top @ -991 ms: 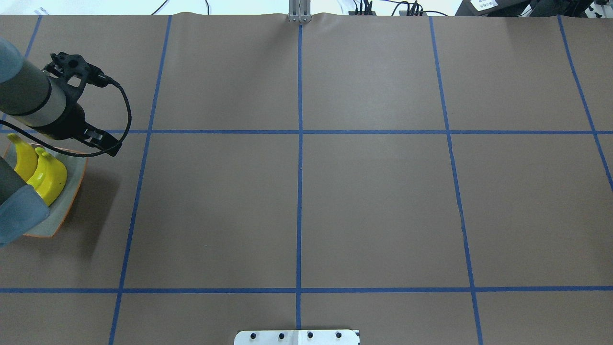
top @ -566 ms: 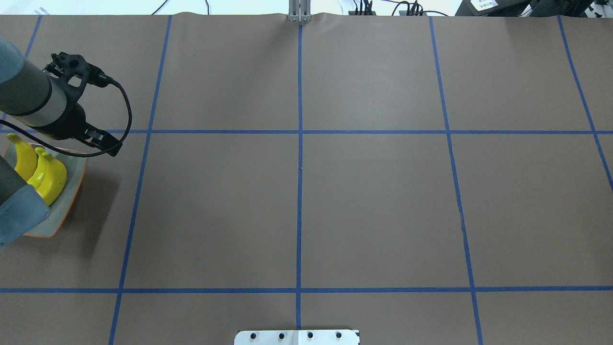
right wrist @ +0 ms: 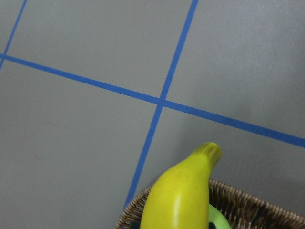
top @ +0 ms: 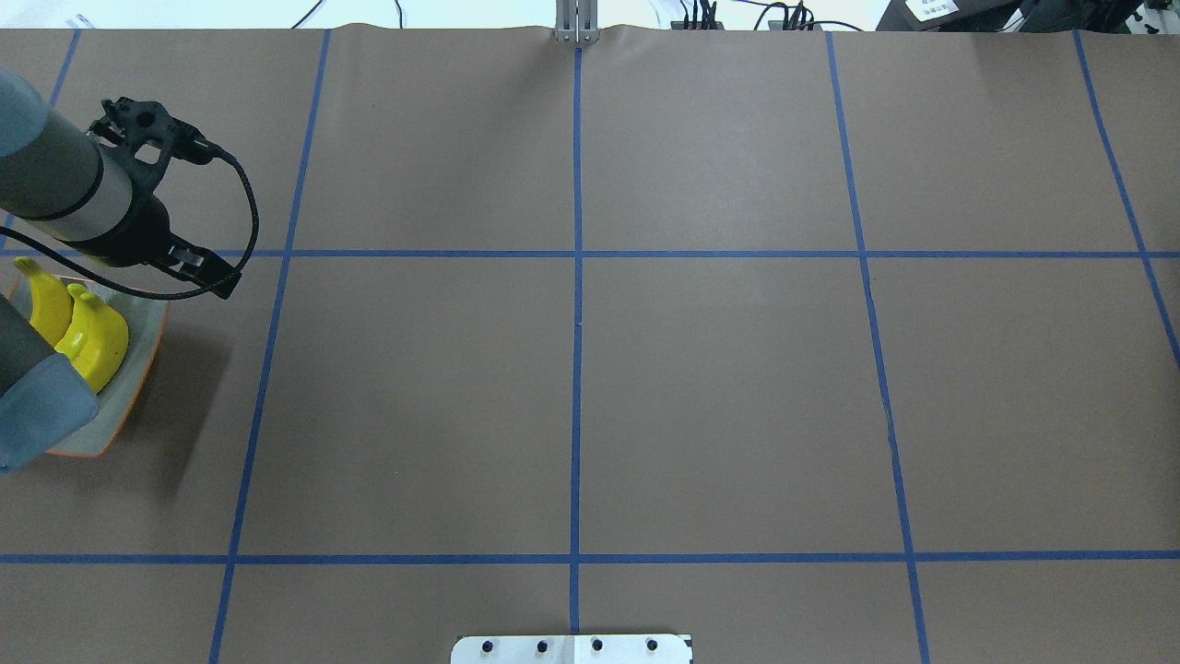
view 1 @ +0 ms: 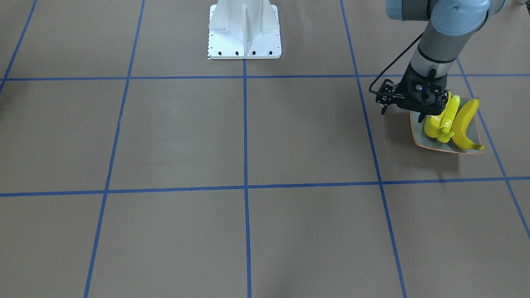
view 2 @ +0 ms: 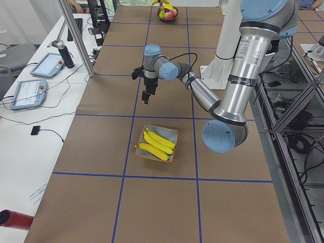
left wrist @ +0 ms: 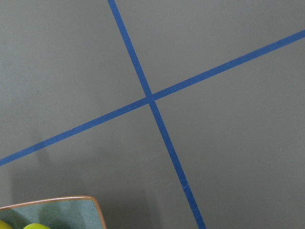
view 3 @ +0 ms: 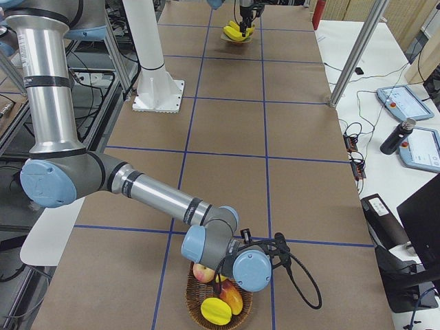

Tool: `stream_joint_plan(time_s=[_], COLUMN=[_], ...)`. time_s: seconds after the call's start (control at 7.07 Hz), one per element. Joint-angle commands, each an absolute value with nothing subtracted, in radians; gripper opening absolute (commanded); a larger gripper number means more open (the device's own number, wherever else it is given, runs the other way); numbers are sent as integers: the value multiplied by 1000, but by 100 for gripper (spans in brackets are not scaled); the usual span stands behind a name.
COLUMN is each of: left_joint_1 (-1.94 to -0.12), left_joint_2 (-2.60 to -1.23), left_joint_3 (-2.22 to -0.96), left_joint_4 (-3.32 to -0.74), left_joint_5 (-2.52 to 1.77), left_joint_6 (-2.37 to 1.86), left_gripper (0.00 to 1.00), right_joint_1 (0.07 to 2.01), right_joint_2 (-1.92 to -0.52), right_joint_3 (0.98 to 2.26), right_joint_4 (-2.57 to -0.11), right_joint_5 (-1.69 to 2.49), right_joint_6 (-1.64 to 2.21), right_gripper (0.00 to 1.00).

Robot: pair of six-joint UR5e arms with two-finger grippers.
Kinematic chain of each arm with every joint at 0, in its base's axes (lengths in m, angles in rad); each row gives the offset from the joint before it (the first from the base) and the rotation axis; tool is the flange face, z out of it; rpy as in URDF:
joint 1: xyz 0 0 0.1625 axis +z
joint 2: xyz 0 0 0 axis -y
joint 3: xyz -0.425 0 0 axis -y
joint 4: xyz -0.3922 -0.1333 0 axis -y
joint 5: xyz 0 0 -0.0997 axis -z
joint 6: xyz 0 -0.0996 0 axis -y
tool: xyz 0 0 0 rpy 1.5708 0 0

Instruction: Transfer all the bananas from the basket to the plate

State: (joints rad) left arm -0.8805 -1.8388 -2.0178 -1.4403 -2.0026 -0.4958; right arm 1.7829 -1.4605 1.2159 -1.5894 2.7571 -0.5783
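Lying on the plate [view 1: 426,144] (near 3 o'clock of the counter [view 1: 290,132], front-facing view) are three bananas [view 1: 463,122]. The left jaws hang over its 10 o'clock corner, open. One more banana [right wrist: 181,195] shows above the basket [right wrist: 248,207] rim; the right jaws are closed on it.

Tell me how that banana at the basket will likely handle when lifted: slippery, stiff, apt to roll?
The banana shows a glossy highlight along its skin, so it is probably slippery in a grip. Its smooth, uniform surface looks moulded, so it is likely stiff and fairly light. Its curved, rounded body may rock or roll once set down.
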Motion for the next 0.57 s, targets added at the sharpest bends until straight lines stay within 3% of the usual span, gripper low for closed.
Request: stream_joint_plan(time_s=[0.0, 0.14, 0.42], left_joint_1=[-881, -879, -864], left_joint_2=[-1903, -1972, -2040], left_joint_3=[-1996, -1958, -1881], left_joint_4=[-1445, -1451, -1610], left_joint_5=[-2003, -2005, -2005], left_joint_6=[-561, -622, -763], left_gripper=[100, 100, 100], right_joint_1=[1758, 1702, 1602], right_joint_2=[-1439, -1437, -1346], right_joint_3=[1375, 1446, 1465], right_joint_4=[-1672, -1640, -1524], right_joint_5=[2863, 2882, 2890], right_joint_6=[-220, -39, 291], right_gripper=[0, 0, 0])
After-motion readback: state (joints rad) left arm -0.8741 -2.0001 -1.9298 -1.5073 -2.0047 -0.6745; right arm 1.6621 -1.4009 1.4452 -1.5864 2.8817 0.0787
